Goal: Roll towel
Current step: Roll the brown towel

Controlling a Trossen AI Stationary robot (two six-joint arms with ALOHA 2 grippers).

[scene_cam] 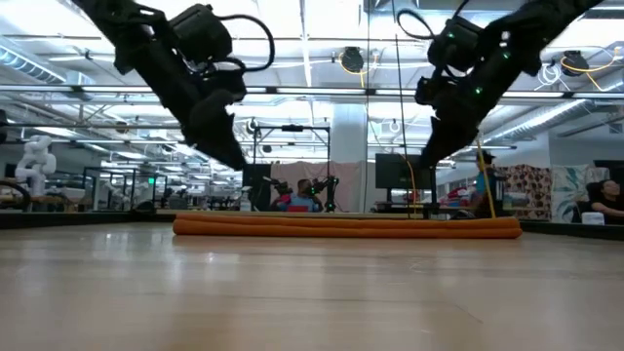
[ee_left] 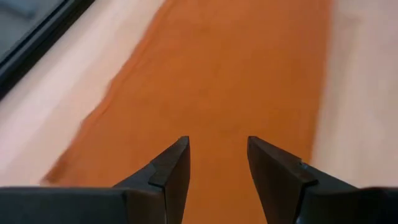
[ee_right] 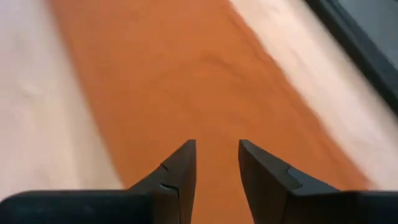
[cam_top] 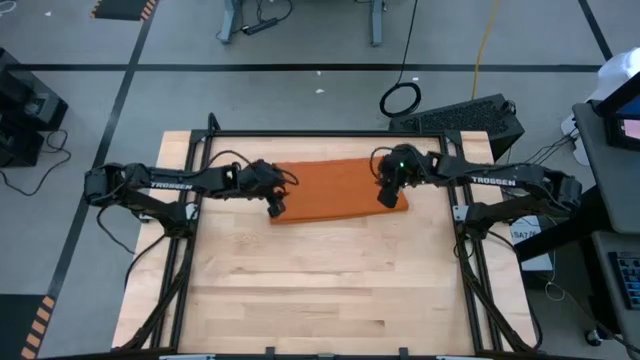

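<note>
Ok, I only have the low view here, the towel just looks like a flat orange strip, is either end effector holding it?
Observer: No. In the left wrist view the left end effector is open, with nothing between its fingers, only the towel beyond them.
Operator: And the right one?
Observer: Same. The right end effector is open, nothing in it.
Operator: Where are they along the towel?
Observer: From above, the left end effector is at the towel's left end and the right one near its right end, both at the front edge.
Operator: Is it straight on the table?
Observer: Slightly skewed on the table.
</note>
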